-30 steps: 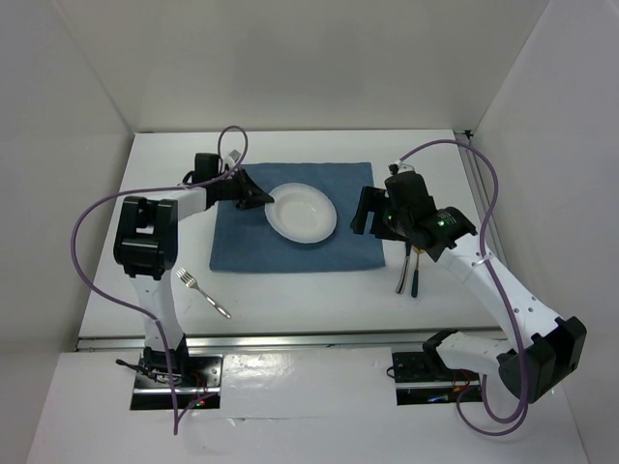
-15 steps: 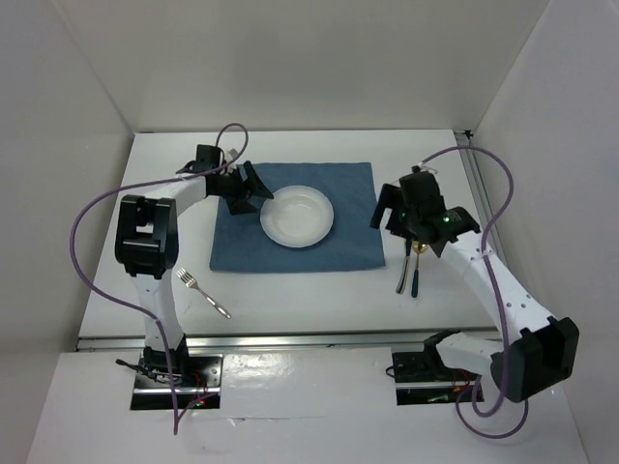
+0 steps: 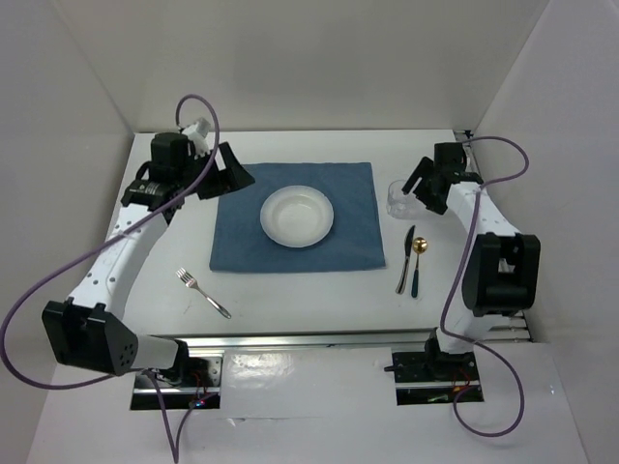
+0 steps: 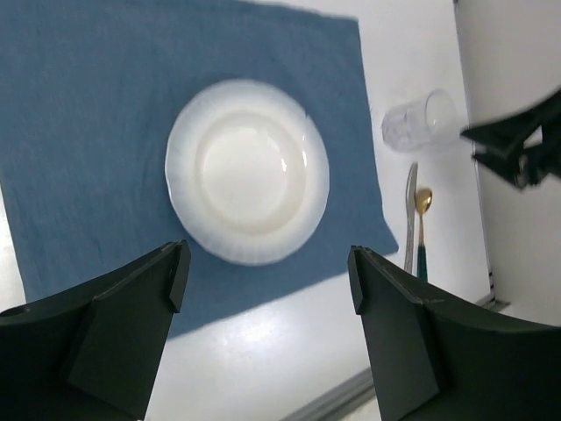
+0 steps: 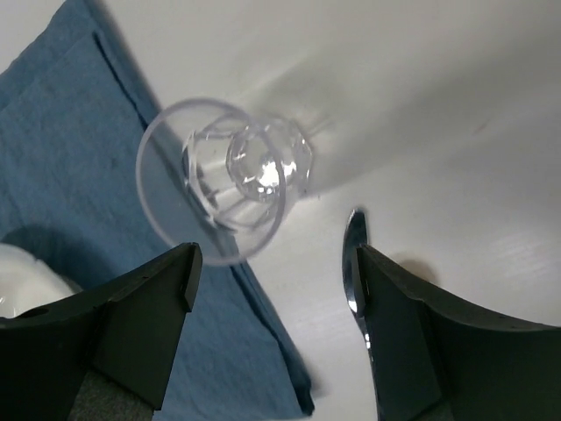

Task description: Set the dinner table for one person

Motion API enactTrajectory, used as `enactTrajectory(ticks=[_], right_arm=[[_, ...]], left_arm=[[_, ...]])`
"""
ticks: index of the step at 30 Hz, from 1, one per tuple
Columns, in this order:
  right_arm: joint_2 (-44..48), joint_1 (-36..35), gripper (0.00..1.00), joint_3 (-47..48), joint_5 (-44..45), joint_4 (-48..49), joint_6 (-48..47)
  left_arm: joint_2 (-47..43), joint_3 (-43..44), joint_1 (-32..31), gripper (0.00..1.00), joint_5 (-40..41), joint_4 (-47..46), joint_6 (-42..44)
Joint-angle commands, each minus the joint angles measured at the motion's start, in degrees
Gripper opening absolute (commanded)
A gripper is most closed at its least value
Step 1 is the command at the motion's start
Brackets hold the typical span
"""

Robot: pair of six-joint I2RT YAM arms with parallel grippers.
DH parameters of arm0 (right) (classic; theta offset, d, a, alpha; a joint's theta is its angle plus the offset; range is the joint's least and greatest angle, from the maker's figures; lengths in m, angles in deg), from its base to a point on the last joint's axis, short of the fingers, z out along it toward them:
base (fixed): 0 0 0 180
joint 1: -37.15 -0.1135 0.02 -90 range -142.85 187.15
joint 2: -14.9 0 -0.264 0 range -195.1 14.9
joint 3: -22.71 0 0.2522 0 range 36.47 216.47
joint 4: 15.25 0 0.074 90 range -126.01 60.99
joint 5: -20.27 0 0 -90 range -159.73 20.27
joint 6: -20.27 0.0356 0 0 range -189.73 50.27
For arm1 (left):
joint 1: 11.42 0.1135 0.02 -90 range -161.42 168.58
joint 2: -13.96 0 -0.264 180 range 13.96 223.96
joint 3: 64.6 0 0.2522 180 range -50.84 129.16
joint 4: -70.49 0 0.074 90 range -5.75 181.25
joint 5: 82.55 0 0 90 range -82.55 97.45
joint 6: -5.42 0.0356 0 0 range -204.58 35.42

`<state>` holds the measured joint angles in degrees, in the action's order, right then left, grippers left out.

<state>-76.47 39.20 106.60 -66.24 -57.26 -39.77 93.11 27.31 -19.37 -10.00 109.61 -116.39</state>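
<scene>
**White counter: place setting and end effector status**

The counter spans from the arm bases to the far wall. A blue mat lies at its centre, carrying a white plate. A fork lies near the near left edge. A knife and a spoon lie side by side right of the mat. A clear glass stands just beside the mat's right edge. The left end effector is open and empty by the mat's far left corner. The right end effector is open and empty beside the glass.
</scene>
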Motion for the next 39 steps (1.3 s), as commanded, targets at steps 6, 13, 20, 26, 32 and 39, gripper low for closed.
enactTrajectory(ticks=[6,13,20,26,32,39], right_arm=[[-11.2,2.3,0.69,6.4,-0.8,6.0,-0.9],[-8.2,1.8,0.03,4.0,0.5,11.8,-0.3],[-8.1,-4.2,0.0,14.0,2.3,7.5,-4.7],[-18.2,-10.7,0.0,26.4,4.4,3.3,-5.3],[-27.6,-15.1,0.0,36.8,7.1,-0.7,-4.8],[-32.0,-16.3,0.0,41.2,8.8,-1.5,-4.8]], left_arm=[[-5.8,-9.6,-2.2,0.91,3.1,5.3,1.6],[-10.5,-12.9,-2.2,0.88,6.2,6.7,1.8],[-16.2,-16.4,-2.7,0.87,11.4,8.5,-1.4],[-21.8,-20.6,-3.2,0.83,20.3,13.6,-8.5],[-24.5,-22.8,-3.2,0.83,24.2,17.8,-9.1],[-27.2,-25.6,-3.2,0.83,23.4,19.4,-9.1]])
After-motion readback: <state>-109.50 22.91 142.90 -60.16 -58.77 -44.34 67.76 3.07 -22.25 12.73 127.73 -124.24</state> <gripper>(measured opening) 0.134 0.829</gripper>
